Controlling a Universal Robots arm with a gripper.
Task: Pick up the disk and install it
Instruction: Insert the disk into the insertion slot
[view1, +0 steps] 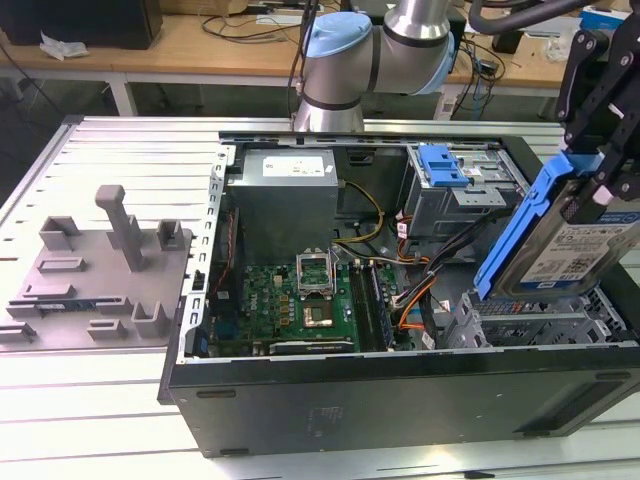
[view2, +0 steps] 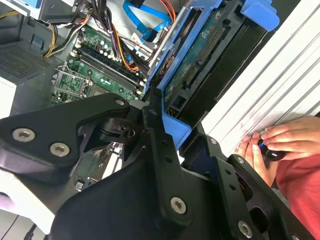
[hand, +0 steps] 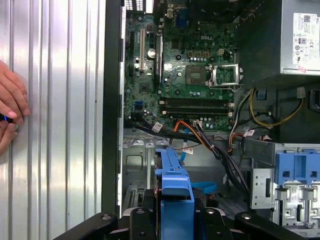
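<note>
One arm (view1: 375, 55), one gripper (view1: 597, 165), one disk (view1: 585, 245), that's my count. The gripper is pinching the disk by its upper end. The disk hangs tilted in the air, label facing the exterior camera, its blue frame (view1: 520, 225) on the side toward the middle of the case. It sits over the metal drive cage (view1: 540, 325) at the exterior view's right end of the one open computer case (view1: 400, 400). Whether the frame's low corner touches the cage, I cannot tell.

Inside the case I count:
- one main board (view1: 290, 300)
- one power supply (view1: 285, 190)
- one blue latch (view1: 445, 165) on the bay at the back

The case stands on one ribbed metal table (view1: 120, 140). Out at the exterior view's left lies one gray plate (view1: 95, 270) with blocks and one upright post.

Now the wrist cameras. The second wrist view gives me the disk's green circuit-board underside (view2: 200, 55), which the exterior view hides behind the label. It also gives me the black gripper links closed against the blue frame. Two hands (view2: 287, 135) show here, close together on the table beside the case, around a small dark thing (view2: 272, 153), with red cloth (view2: 300, 192) next to them.

The first wrist view looks along the blue frame edge-on (hand: 175, 185), clamped between the black fingers (hand: 136, 216). Beyond it are the main board and a tangle of cables. Fingers of a hand (hand: 11, 100) rest on the table ribs outside the case wall.
</note>
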